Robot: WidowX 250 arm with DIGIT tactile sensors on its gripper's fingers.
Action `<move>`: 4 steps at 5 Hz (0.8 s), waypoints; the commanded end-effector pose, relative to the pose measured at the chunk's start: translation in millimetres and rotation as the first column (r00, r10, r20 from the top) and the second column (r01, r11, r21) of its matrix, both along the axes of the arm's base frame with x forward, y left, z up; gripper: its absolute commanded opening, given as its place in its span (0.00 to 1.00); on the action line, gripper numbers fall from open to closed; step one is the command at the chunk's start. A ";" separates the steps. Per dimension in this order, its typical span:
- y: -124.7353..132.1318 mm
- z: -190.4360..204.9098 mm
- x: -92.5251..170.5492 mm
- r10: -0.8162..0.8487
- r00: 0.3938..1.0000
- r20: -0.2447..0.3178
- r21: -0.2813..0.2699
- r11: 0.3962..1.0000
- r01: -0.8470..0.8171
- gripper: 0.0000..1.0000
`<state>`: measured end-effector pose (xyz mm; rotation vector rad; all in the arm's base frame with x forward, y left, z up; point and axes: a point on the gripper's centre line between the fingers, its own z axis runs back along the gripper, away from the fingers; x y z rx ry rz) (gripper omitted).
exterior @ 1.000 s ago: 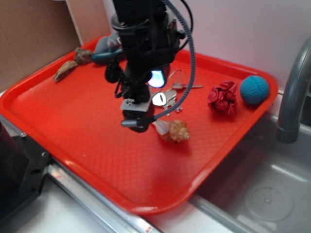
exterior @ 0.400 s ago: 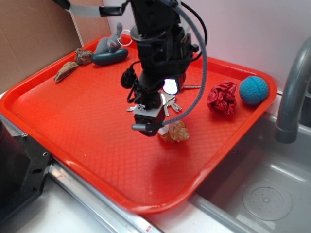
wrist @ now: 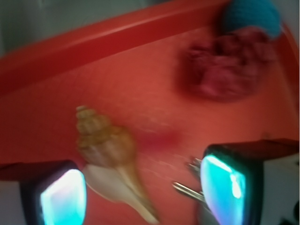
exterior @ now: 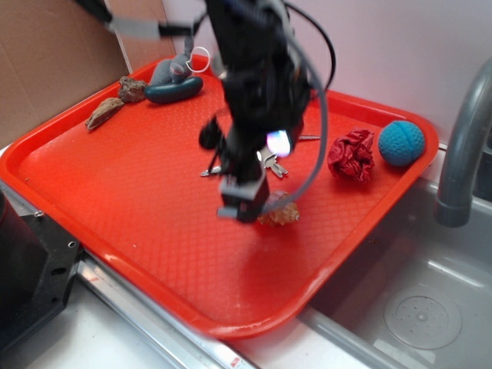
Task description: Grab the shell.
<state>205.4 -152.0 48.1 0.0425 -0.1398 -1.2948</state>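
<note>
Tan-orange and knobbly, the shell lies on its side on the tray, in the right-hand half toward the near edge. The wrist view shows ribbed spiral whorls tapering to a small blunt tip, with a smooth pale lip and a long pointed tail at the other end. In the exterior view a good part of the shell shows beside the arm.

The claw hangs spread wide just above it, holding nothing. Its two dark fingers, with glowing blue-green pads, stand at either side of the wrist view; the shell sits between them, closer to the left one. From outside, the claw is motion-blurred and covers part of the shell.

Thin metal keys lie just beyond the shell, and their tips reach into the wrist view by the right finger. Farther right sits a crumpled dark red ball, and next to it a knitted-looking blue ball near the tray's corner.

The tray is glossy red plastic with a fine dimpled surface and a raised rounded rim. At its far left corner are a flat grey-brown bark-like piece, a dark lumpy chunk and a teal and grey toy. A steel sink with a curved grey tap lies to the right.
</note>
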 end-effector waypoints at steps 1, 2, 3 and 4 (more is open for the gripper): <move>-13.2 -16.1 -20.9 -0.060 0.998 -0.032 0.020 0.998 0.061 1.00; -10.0 -21.0 -16.5 -0.043 0.997 -0.064 0.035 0.998 0.045 1.00; 3.2 -17.6 -16.2 0.011 0.997 -0.072 0.029 1.000 -0.009 1.00; 21.3 -13.5 -18.8 0.095 0.993 -0.074 0.013 0.995 -0.095 0.00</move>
